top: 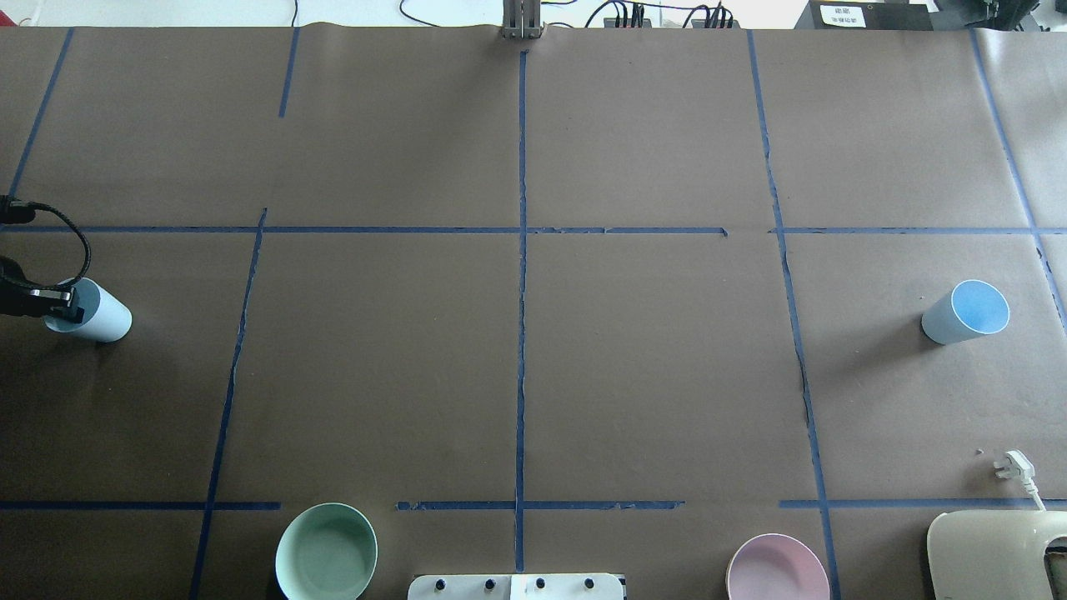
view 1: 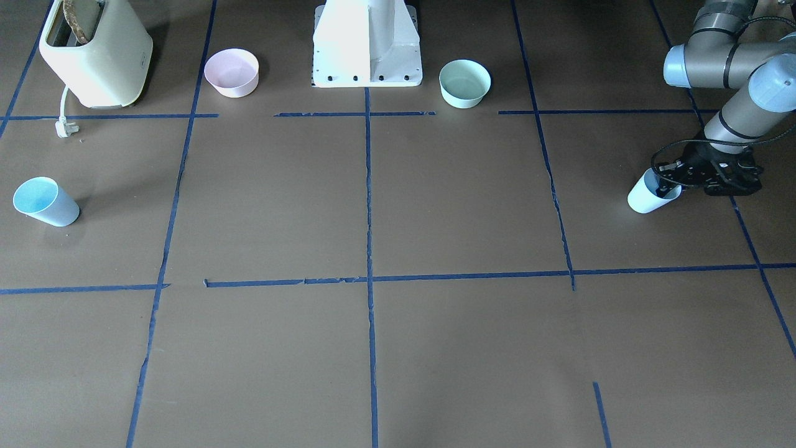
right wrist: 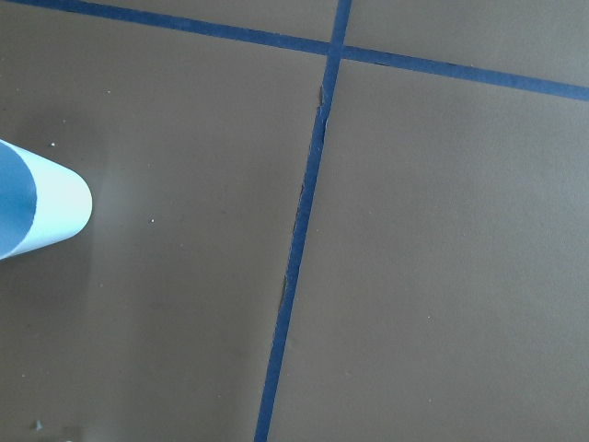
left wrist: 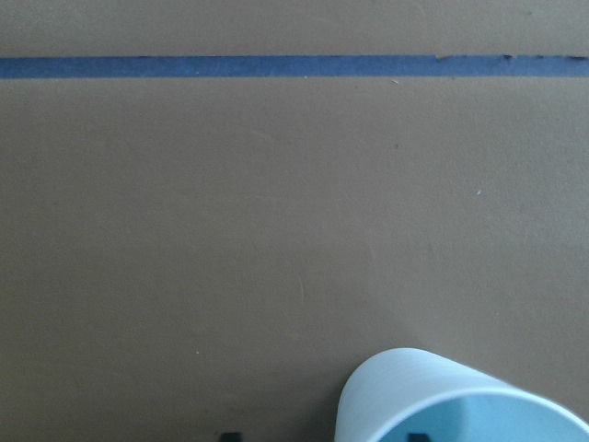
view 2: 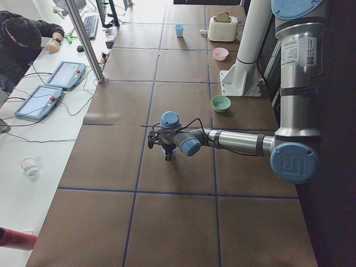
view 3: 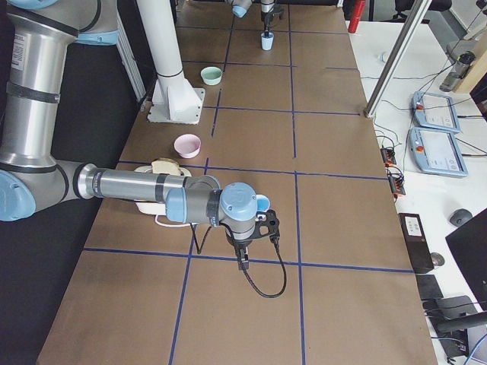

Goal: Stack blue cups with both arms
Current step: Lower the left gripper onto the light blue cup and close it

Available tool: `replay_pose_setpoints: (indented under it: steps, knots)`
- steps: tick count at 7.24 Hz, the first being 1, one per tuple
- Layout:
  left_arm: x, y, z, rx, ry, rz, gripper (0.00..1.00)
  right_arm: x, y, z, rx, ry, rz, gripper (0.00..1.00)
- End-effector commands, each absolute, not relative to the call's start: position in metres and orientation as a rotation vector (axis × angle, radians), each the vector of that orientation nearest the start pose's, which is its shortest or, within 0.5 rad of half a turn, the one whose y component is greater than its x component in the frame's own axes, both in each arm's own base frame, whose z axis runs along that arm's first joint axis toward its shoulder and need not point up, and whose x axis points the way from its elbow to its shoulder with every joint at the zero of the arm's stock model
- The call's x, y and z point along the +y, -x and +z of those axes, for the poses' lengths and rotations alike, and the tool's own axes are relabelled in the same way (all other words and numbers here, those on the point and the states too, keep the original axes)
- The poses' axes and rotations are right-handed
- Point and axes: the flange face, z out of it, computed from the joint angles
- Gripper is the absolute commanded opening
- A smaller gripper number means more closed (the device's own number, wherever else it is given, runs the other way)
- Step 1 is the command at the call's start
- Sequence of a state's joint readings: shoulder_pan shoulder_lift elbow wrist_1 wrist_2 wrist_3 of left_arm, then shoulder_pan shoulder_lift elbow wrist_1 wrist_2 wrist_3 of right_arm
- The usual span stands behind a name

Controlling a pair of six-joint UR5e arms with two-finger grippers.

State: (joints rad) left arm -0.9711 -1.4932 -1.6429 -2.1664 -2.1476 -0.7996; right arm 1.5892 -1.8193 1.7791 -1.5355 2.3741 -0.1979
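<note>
The left cup (view 1: 647,198) is standing upright at the far left end of the brown table (view 1: 435,205), its long axis vertical, mouth facing up and narrower base down. The left gripper (view 1: 666,183) is reaching down over its rim with jaws apart, one finger sitting inside the mouth and the other outside the wall, not pinching it. The right cup (view 1: 46,202) is standing the same way at the far right end. Both are showing pale sky-blue outside and brighter blue inside. The right gripper (view 3: 245,255) is hanging near the right cup. Its jaws are apart.
</note>
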Motion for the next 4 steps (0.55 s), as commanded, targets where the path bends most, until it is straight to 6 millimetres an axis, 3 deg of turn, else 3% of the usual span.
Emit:
replay_pose_setpoints:
  steps: [1,3,4]
  knots:
    - [-0.447,-0.212,0.591,0.815,-0.081,-0.015,0.00,-0.386,-0.069,0.660,-0.801,-0.083,-0.168,1.00]
    - [-0.453,-0.220,0.538,0.881,-0.049,0.001,0.00,-0.386,-0.069,0.660,-0.801,-0.083,-0.168,1.00]
    - [-0.464,-0.228,0.488,0.881,-0.047,-0.015,0.00,-0.385,-0.069,0.659,-0.800,-0.090,-0.171,1.00]
